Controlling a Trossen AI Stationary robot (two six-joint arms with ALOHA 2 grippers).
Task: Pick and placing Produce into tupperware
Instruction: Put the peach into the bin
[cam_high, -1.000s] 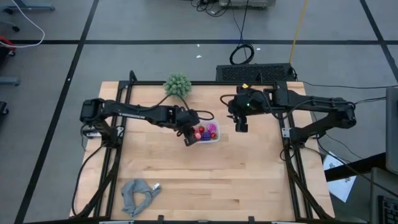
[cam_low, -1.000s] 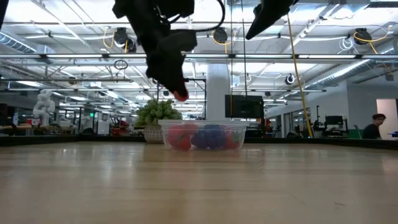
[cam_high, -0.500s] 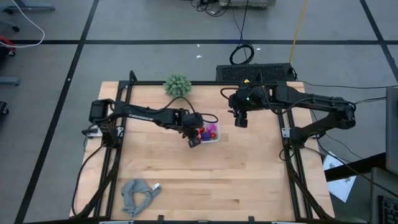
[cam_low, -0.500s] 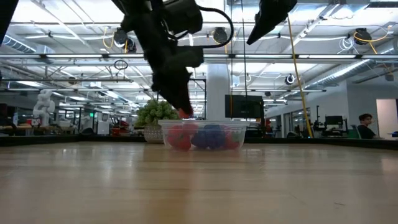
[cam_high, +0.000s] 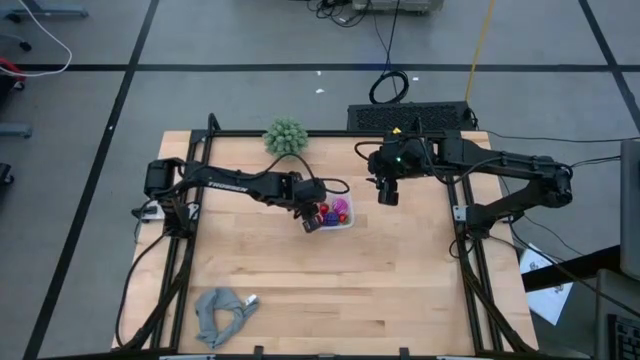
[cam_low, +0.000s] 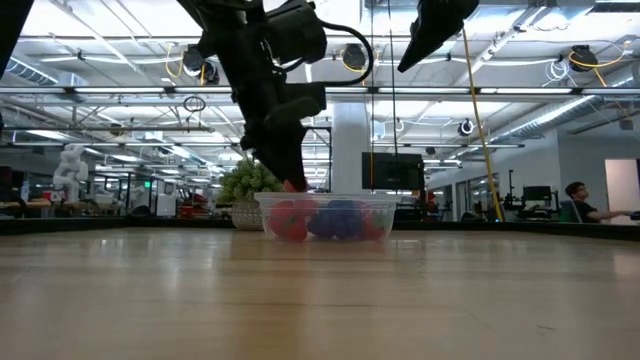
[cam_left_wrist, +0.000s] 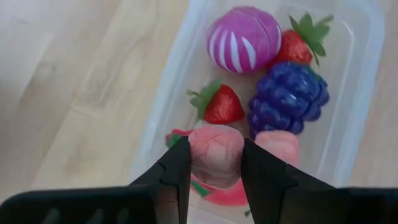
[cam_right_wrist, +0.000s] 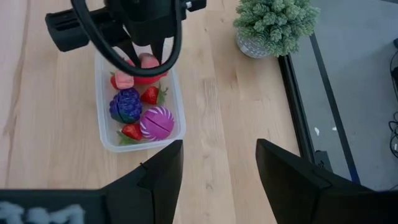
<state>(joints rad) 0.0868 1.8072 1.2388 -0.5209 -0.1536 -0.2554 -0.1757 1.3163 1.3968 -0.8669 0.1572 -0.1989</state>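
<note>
Tupperware (cam_left_wrist: 348, 134) is cut off behind the left gripper (cam_left_wrist: 214, 163) clamping a pink produce piece (cam_left_wrist: 215, 154); right gripper (cam_right_wrist: 217, 163) gapes.

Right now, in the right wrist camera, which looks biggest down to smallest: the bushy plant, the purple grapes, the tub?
1. Clear plastic tub
2. Green bushy plant, partly cut off by the picture's edge
3. Purple grapes

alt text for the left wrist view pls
The left gripper holds a pink produce piece between its two dark fingers, just over the clear tupperware. Inside lie two strawberries, purple grapes and a magenta striped ball.
</note>
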